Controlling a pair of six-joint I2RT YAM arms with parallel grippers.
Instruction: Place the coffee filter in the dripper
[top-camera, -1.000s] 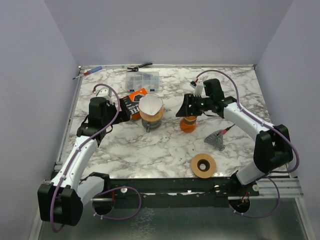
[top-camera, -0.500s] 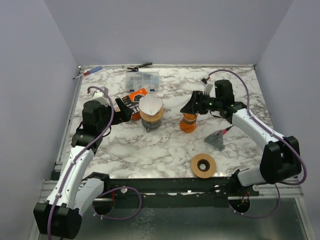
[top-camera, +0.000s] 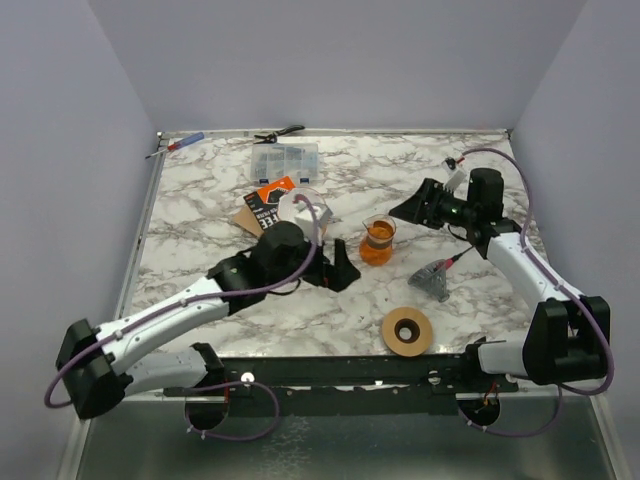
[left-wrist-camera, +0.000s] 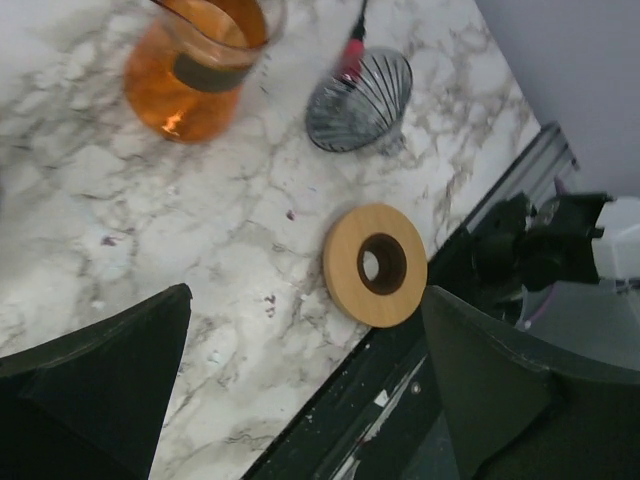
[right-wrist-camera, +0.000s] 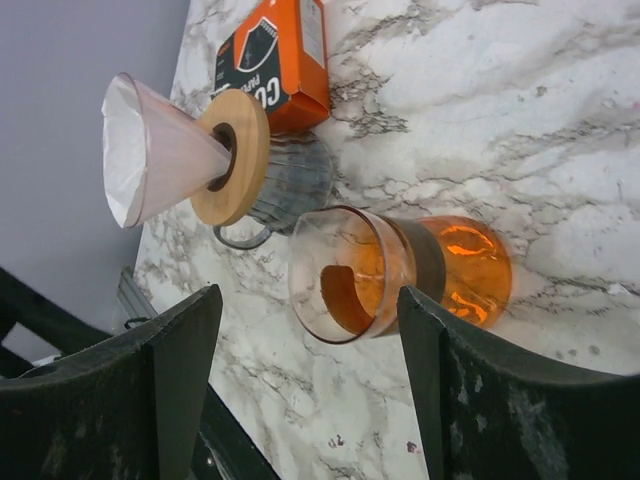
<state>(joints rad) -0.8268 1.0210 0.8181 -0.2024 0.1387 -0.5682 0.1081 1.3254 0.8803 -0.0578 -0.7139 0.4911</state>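
Note:
The white paper coffee filter (right-wrist-camera: 150, 150) sits as a cone in the dripper's wooden collar (right-wrist-camera: 232, 155), on its grey ribbed base (right-wrist-camera: 290, 182). From above, the filter (top-camera: 295, 208) shows just behind my left wrist, which hides the dripper below it. My left gripper (top-camera: 340, 275) hovers open over the table's middle front, with nothing between its fingers (left-wrist-camera: 100, 390). My right gripper (top-camera: 405, 208) is open and empty, up and to the right of the orange glass carafe (top-camera: 378, 240). In the right wrist view the carafe's mouth (right-wrist-camera: 345, 275) lies in line with the right gripper (right-wrist-camera: 310, 295).
A loose wooden ring (top-camera: 407, 331) lies near the front edge, with a grey wire cone (top-camera: 432, 278) behind it. An orange filter box (top-camera: 268, 200) lies behind the dripper. A clear organiser box (top-camera: 285, 158), pliers (top-camera: 278, 132) and a screwdriver (top-camera: 175, 145) are at the back.
My left arm has swung from the table's left side to the middle front, in front of the dripper. My right gripper has drawn back to the right, away from the carafe, and opened a little wider.

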